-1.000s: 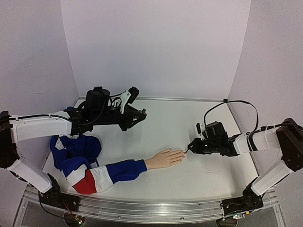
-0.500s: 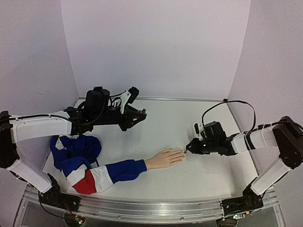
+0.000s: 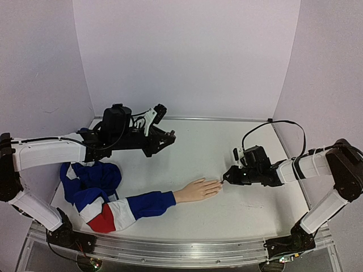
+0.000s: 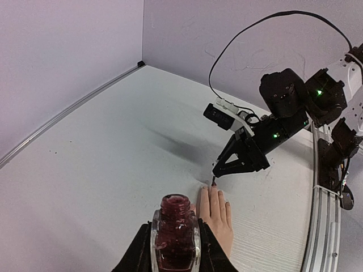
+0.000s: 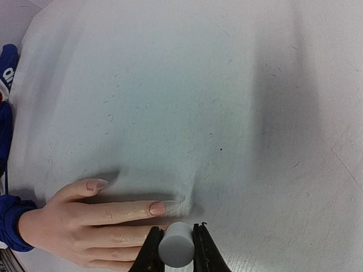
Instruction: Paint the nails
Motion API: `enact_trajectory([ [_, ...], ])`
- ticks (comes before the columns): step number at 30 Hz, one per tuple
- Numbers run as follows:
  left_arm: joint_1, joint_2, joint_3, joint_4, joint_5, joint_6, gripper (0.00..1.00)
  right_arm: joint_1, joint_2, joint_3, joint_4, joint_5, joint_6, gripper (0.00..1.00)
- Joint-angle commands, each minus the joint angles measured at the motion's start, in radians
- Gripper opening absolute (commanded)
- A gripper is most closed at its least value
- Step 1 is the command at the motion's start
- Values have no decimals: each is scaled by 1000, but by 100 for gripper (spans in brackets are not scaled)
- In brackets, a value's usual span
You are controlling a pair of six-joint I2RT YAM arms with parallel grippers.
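Note:
The peach mannequin hand [image 3: 197,188] lies flat on the white table, fingers pointing right. Its pale nails [image 5: 157,208] show at the fingertips. My right gripper [image 5: 176,239] is shut on the brush's pale grey cap [image 5: 176,246], low over the table just right of the fingertips [image 3: 218,183]. The dark brush tip [image 4: 213,181] rests at a fingertip, on or just beside its nail. My left gripper [image 4: 174,249] is shut on the open bottle of dark red polish [image 4: 174,232] and holds it upright above the table, behind the hand [image 4: 218,212].
The blue, white and red sleeve [image 3: 99,195] lies bunched at the left front. Pale walls close in the back and both sides. A metal rail [image 3: 170,249] runs along the near edge. A black cable [image 3: 275,123] loops over the right arm.
My right gripper has edged slightly left, towards the fingertips. The left arm, the bottle and the hand have not moved.

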Motion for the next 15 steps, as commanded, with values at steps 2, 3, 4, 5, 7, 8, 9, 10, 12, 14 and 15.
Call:
enact_trajectory([
  [2,-5,-13,49,51,14,1,0,-4,8,27,-1,29,15,0],
  [3,-5,-13,49,51,14,1,0,-4,9,27,-1,30,16,0],
  [4,-5,-13,49,51,14,1,0,-4,11,28,-1,30,16,0],
  [5,-5,-13,49,52,15,1,0,-4,12,28,-3,31,18,0],
  [7,-5,-12,48,52,16,2,0,-4,15,28,-3,34,20,0],
  [8,-5,-14,47,52,16,1,0,-4,15,27,-4,36,21,0],
  [9,-5,-14,47,51,15,2,0,-4,13,26,-4,38,23,0],
  [10,-5,-14,48,51,15,2,0,-4,11,25,-5,41,24,0],
  [12,-5,-14,48,52,16,1,0,-4,6,24,-5,47,24,0],
  [14,-5,-14,47,52,16,1,0,-4,6,25,-8,51,24,0],
  [15,-5,-14,48,52,16,2,0,-4,6,24,-10,53,23,0],
])
